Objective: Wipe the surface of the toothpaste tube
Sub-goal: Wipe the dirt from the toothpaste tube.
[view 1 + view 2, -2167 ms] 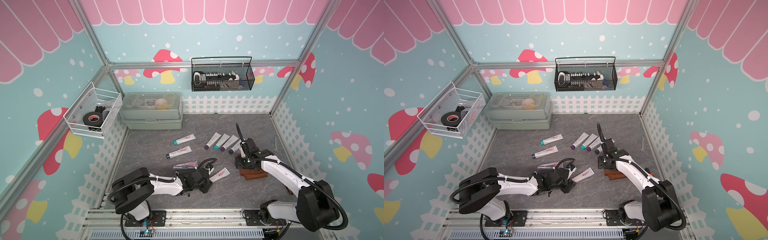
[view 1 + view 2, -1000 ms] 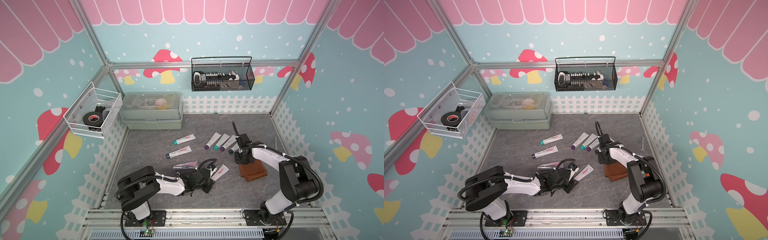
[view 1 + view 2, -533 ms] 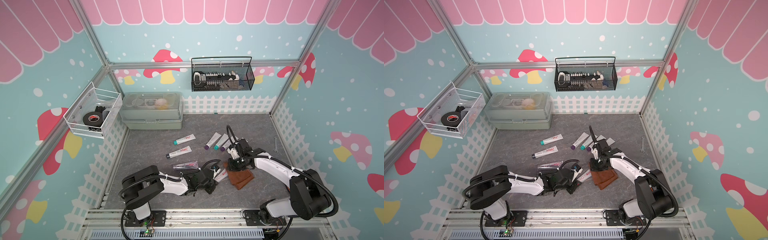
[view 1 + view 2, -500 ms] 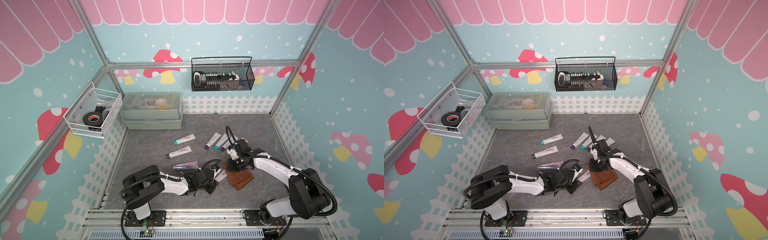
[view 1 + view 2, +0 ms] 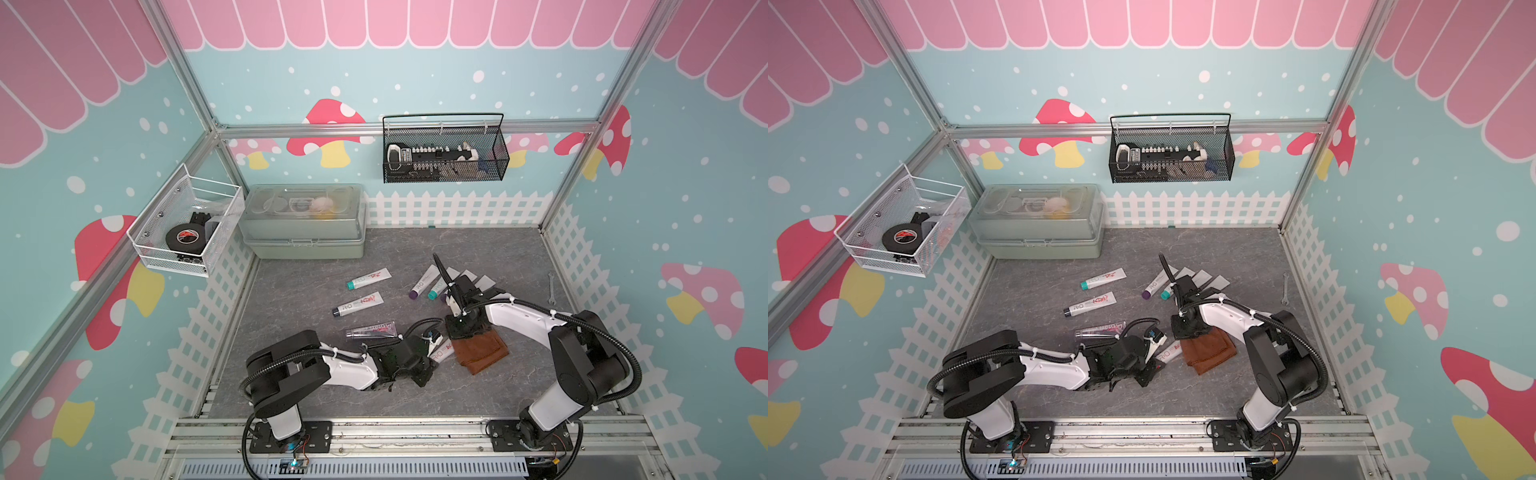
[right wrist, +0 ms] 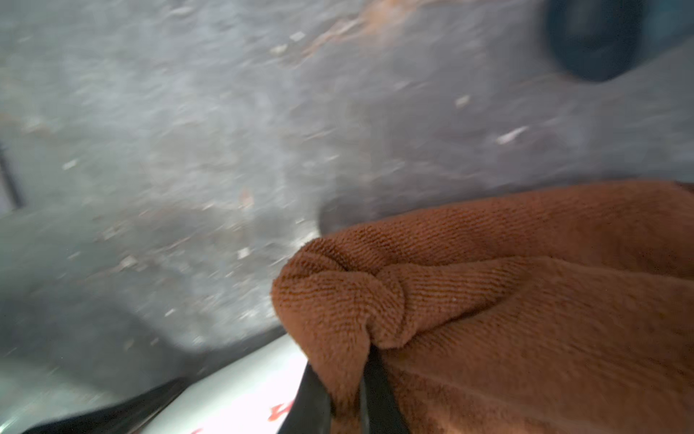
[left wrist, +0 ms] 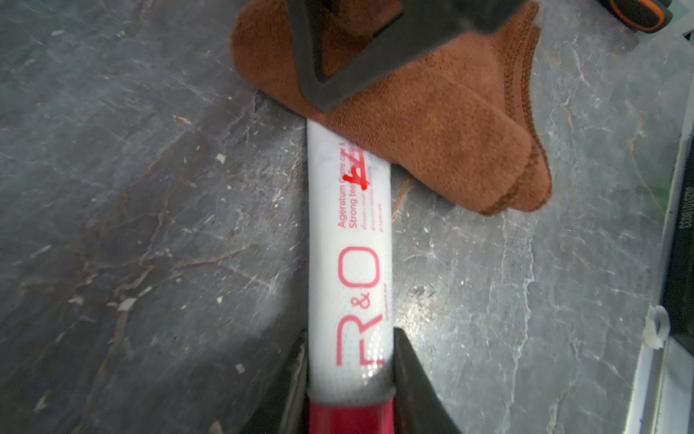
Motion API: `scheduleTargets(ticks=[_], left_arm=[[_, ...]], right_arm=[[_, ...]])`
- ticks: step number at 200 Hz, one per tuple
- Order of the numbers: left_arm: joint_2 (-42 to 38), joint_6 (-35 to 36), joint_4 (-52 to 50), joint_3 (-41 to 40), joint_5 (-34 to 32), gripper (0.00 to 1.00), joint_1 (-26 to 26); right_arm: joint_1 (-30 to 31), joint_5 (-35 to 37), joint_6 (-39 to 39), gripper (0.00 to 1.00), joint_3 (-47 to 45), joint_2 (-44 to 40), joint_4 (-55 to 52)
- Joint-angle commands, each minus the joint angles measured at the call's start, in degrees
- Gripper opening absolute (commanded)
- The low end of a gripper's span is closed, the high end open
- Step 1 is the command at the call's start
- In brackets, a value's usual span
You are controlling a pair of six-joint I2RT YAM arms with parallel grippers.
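- The toothpaste tube (image 5: 441, 353) (image 5: 1169, 354) lies on the grey tabletop (image 5: 457, 395) at lower centre of both top views, its far end under the brown cloth (image 7: 432, 124).
- The left gripper (image 7: 349, 360) has its fingers pinching the tube beside the red cap (image 7: 349, 417).
- The right gripper (image 6: 343, 394) has its fingers pinched on a fold of the cloth.
- Another tube (image 5: 368, 278) lies higher up, near mid-frame.

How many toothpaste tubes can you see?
8, I think. Three lie loose: teal-capped tube, dark-capped tube, clear tube. The left gripper holds the red-capped tube. Four lie by the right arm: purple-capped tube, second teal tube, two half-hidden tails, so I might miscount.
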Motion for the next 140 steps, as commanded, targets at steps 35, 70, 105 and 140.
scheduleTargets(ticks=[35, 70, 105, 140], left_arm=[[-0.3, -0.5, 0.1, -2.1, -0.7, 0.29, -0.4], [0.5, -0.2, 0.3, -1.6, -0.9, 0.29, -0.3], [1.3, 0.0, 0.2, -0.8, -1.0, 0.29, -0.3], [1.3, 0.2, -0.1, -0.6, -1.6, 0.29, -0.4]], right_arm=[[-1.8, 3.2, -0.1, 0.08, -4.1, -1.6, -1.6], [-1.7, -13.7, -0.4, 0.09, -6.9, -9.4, 2.2], [0.5, -23.2, 0.7, 0.09, -9.0, -9.7, 5.5], [2.4, -16.8, 0.2, 0.09, -9.3, -4.4, 2.9]])
